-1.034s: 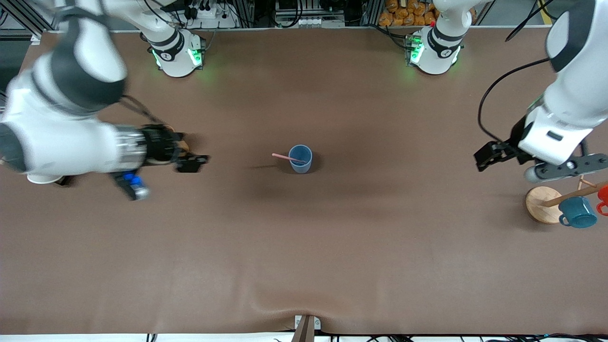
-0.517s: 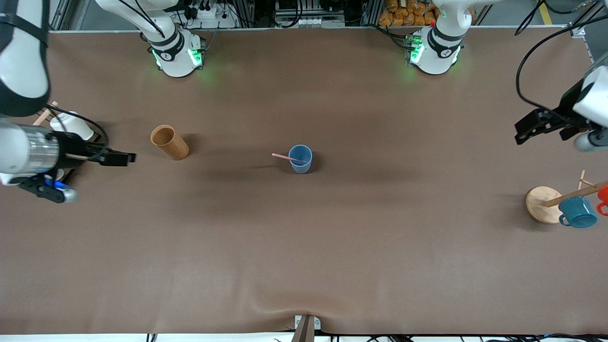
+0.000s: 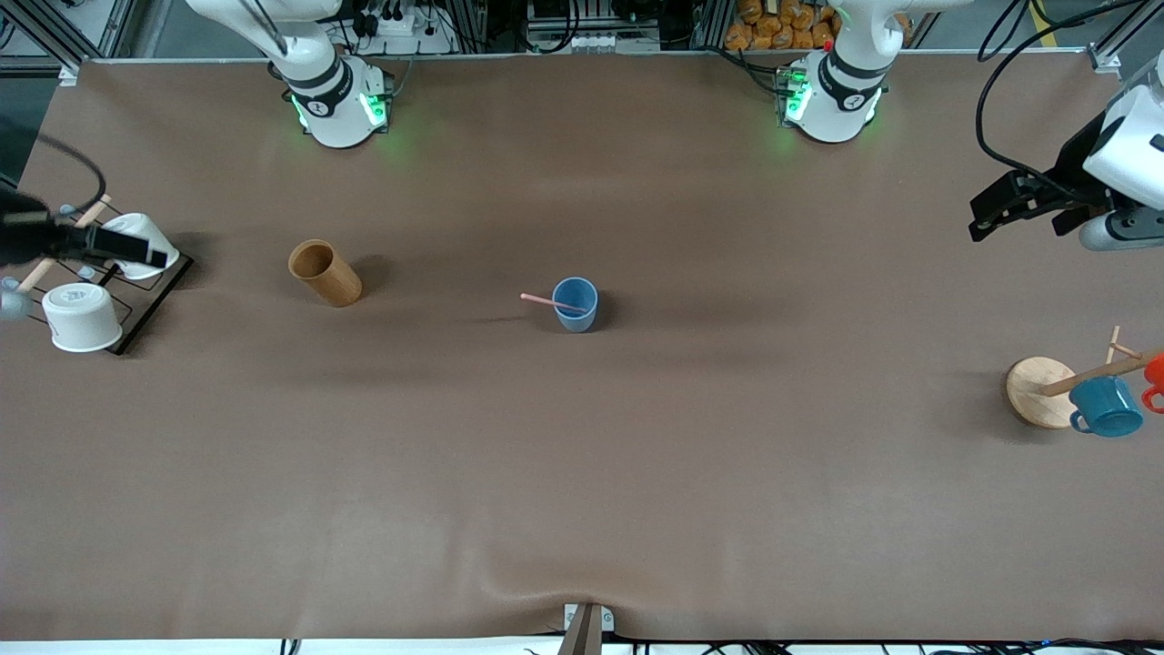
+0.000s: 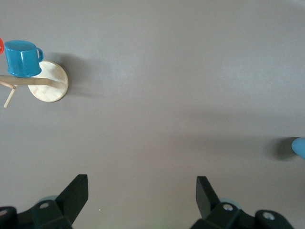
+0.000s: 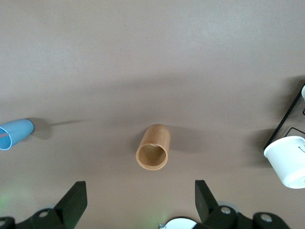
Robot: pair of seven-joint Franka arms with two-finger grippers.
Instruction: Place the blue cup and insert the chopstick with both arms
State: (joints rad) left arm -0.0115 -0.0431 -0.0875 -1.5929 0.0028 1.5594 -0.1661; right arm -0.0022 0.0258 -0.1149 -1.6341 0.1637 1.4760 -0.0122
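Where the black rack (image 3: pixel 145 291) holds two white cups at the right arm's end of the table, the right gripper (image 3: pixel 136 254) hangs over it, fingers spread and empty. Next come the brown cup (image 3: pixel 325 272), then the blue cup (image 3: pixel 576 305) mid-table (upright, chopstick (image 3: pixel 546 300) leaning inside). The left gripper (image 3: pixel 991 214) hovers over bare table at the left arm's end, released, near the wooden stand (image 3: pixel 1037 391) with its teal mug (image 3: pixel 1105 407).

Both arms are raised clear of the table at opposite ends. The left gripper (image 3: pixel 987 207) hangs with fingers spread wide; the right gripper (image 3: pixel 136 251) hangs likewise, fingers apart, holding nothing.
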